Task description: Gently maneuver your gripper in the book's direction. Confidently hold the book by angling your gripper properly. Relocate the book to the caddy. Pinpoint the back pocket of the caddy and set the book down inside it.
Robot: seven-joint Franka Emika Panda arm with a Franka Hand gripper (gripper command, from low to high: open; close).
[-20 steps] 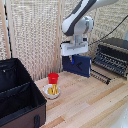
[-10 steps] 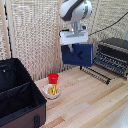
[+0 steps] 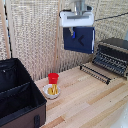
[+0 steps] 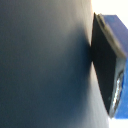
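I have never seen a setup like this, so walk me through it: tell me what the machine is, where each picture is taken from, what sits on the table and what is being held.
A robot arm ends in a two-fingered gripper under a white wrist. It holds a dark blue book high in the air. One picture is from a camera off the arm; the other is from the wrist, so close that the book fills it beside one blue-tipped finger. On the wooden table stand a black caddy, a red cup, a small bowl and a black toaster oven.
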